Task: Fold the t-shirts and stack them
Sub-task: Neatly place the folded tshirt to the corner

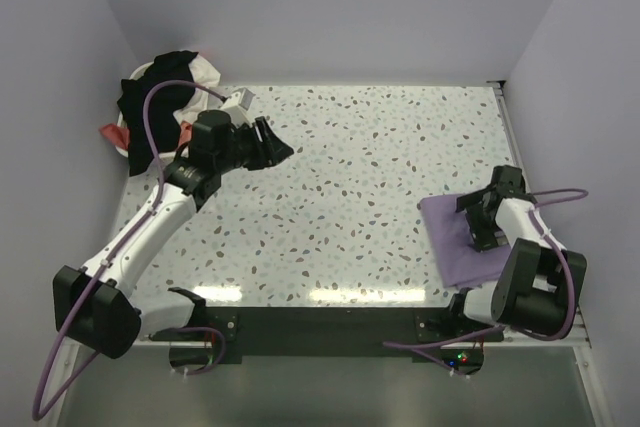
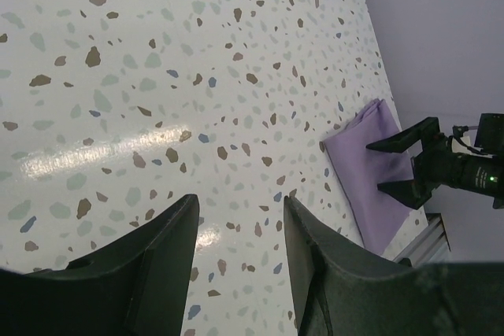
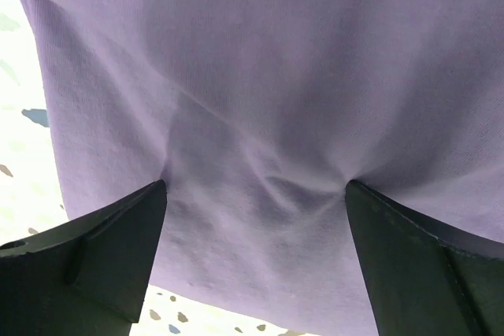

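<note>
A folded lavender t-shirt (image 1: 447, 232) lies flat at the table's right side. My right gripper (image 1: 472, 222) stands wide open on it, both fingertips pressed down into the cloth and dimpling it (image 3: 256, 186); nothing is pinched between them. The left wrist view shows the same shirt (image 2: 354, 147) and right gripper (image 2: 376, 167) from across the table. My left gripper (image 1: 275, 147) hovers over bare table at the back left, open and empty (image 2: 240, 210). More t-shirts, black (image 1: 165, 77), white (image 1: 203, 75) and coral (image 1: 110, 134), are heaped in the far left corner.
A white laundry basket (image 1: 137, 74) holds the heap at the back left corner, against the wall. Lavender walls close the table on the left, back and right. A metal rail (image 1: 512, 137) runs along the right edge.
</note>
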Tool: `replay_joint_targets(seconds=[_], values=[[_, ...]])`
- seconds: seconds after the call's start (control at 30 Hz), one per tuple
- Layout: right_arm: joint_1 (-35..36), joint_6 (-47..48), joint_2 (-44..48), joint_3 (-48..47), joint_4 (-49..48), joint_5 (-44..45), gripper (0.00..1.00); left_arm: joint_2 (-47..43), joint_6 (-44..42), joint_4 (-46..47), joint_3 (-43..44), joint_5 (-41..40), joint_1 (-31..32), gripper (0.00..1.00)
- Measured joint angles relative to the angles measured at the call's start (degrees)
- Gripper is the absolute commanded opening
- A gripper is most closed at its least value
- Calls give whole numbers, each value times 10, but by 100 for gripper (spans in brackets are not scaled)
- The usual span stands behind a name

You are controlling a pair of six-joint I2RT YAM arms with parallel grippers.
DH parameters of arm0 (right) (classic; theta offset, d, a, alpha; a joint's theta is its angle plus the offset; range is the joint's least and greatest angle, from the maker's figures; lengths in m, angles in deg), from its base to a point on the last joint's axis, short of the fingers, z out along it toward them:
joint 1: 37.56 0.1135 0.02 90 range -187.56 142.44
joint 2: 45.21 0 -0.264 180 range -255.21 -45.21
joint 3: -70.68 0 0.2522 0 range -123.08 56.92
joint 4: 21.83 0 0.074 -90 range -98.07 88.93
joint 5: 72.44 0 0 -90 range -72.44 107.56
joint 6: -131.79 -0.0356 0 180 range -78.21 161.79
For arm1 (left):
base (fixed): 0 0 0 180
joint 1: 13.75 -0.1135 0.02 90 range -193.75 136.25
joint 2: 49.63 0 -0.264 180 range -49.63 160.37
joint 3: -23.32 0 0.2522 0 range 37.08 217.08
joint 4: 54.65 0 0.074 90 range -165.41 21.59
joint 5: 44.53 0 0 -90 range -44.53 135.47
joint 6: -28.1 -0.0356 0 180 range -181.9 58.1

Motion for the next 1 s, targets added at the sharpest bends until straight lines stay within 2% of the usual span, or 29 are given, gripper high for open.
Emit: replay_joint_targets(seconds=[0.37,0.7,1.0], values=[[-52,-65,-10,6,-40,-22,99,17,0,1,0,-3,0,52],[-110,-119,-35,7,-93,-82,99,34,0,5,0,-3,1,52],[-123,-130,-38,2,-116,-103,99,35,0,5,6,-3,2,52]])
